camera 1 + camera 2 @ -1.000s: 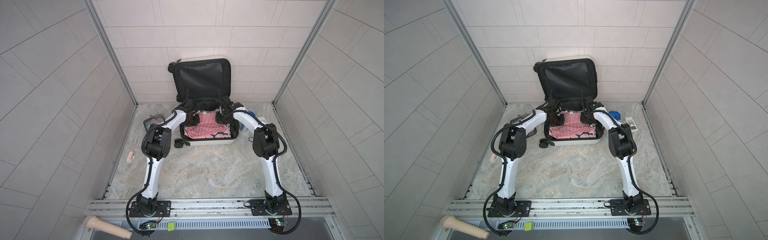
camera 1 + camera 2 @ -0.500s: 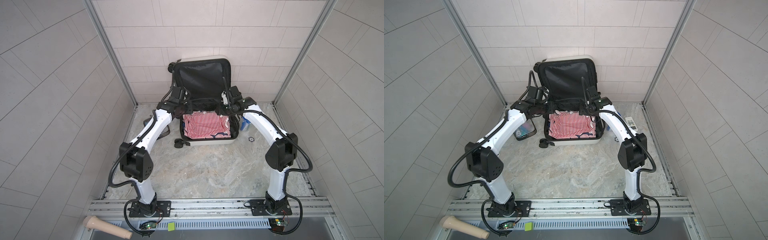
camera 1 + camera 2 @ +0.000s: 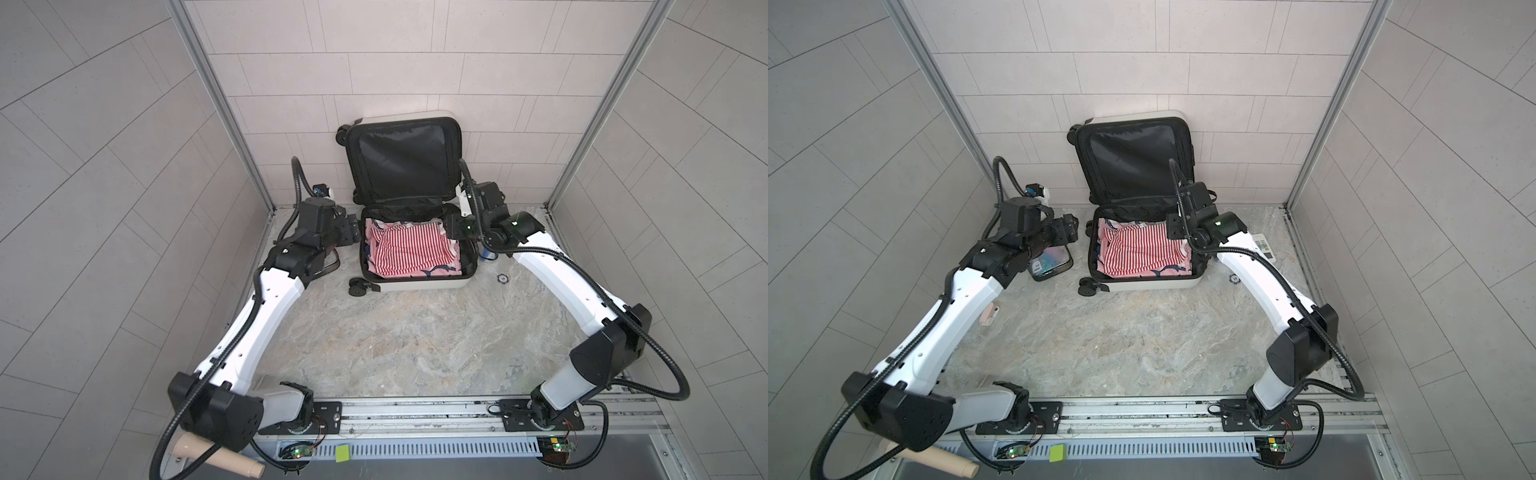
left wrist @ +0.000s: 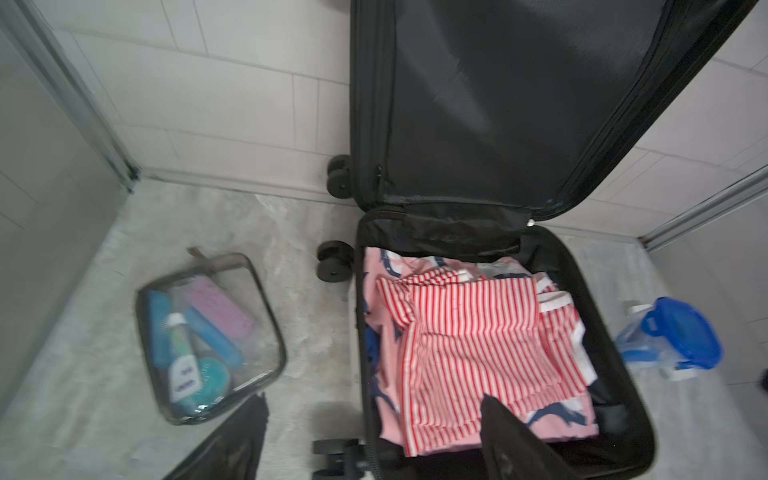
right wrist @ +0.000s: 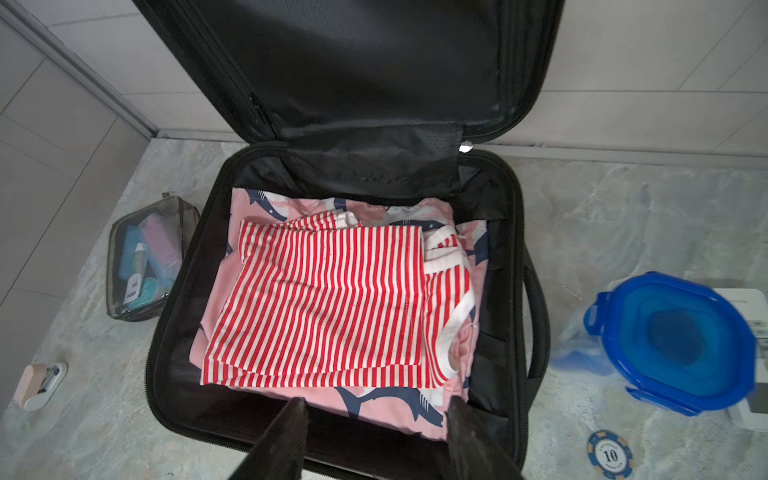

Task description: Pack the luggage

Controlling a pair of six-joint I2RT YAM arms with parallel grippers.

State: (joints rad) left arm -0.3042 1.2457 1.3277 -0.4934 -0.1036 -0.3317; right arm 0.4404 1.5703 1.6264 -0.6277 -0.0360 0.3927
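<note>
Right wrist view looks down on the luggage (image 5: 374,62), which lies open at the middle of the tabletop's far edge, its black-lined lid upright against the back wall. A red-striped shirt (image 5: 332,299) lies on a pink shark-print garment (image 5: 266,208) in the bottom shell. The right gripper (image 5: 376,401) hangs over the luggage's right side, jaws apart and empty. The left gripper (image 4: 374,397) hovers over the luggage's left rim, jaws spread wide, gripping nothing. A clear pouch (image 4: 208,336) lies toward the tabletop's left edge. A blue container (image 5: 673,340) sits just right of the luggage.
</note>
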